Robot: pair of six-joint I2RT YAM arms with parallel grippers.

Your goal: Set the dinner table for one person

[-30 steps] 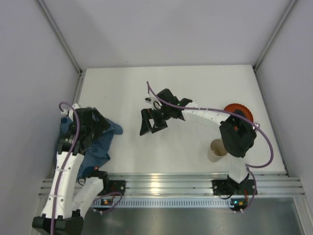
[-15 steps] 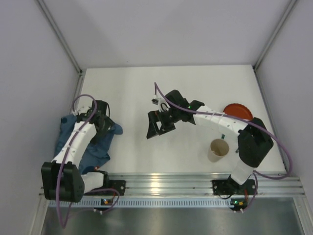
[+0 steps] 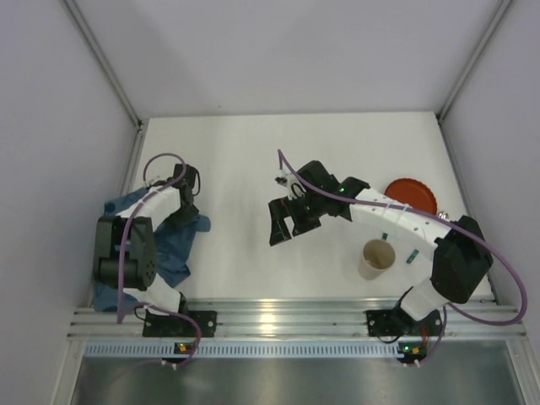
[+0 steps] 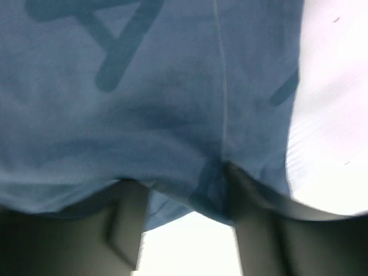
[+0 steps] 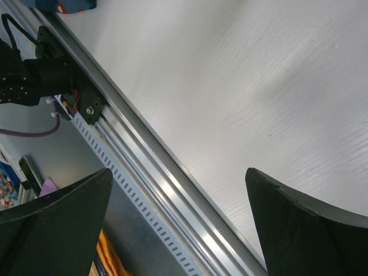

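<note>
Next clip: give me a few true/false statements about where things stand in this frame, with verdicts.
1. The right gripper has its jaws open with nothing between them. True.
2. The cup lies on its side. False: it stands upright, mouth up.
3. The plate sits on the cloth. False: it lies on the bare table at the right, while the cloth is at the left.
4. The left gripper is at the cloth. True.

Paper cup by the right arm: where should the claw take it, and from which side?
Pinch the cup by its wall just below the rim, coming sideways from where the open right claw hangs: it stands upright, mouth up.
</note>
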